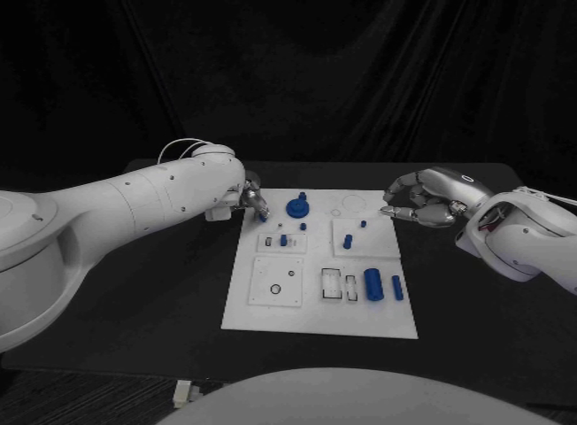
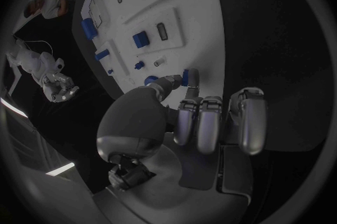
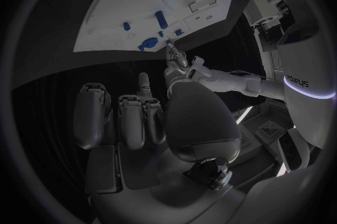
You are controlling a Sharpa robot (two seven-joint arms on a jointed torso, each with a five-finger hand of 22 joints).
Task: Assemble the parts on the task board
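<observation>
Pinching a small blue part (image 2: 185, 77) at the board's (image 1: 317, 314) far-left corner, the left hand (image 1: 253, 197) holds it; light, stiff, likely slippery, best gripped by its sides. Right hand (image 1: 423, 200) hovers curled, empty.

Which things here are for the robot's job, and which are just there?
For the job: task board; blue parts, like the big cylinder and the round knob piece; left hand, pinching a small blue part; right hand.

Just there: black table.
</observation>
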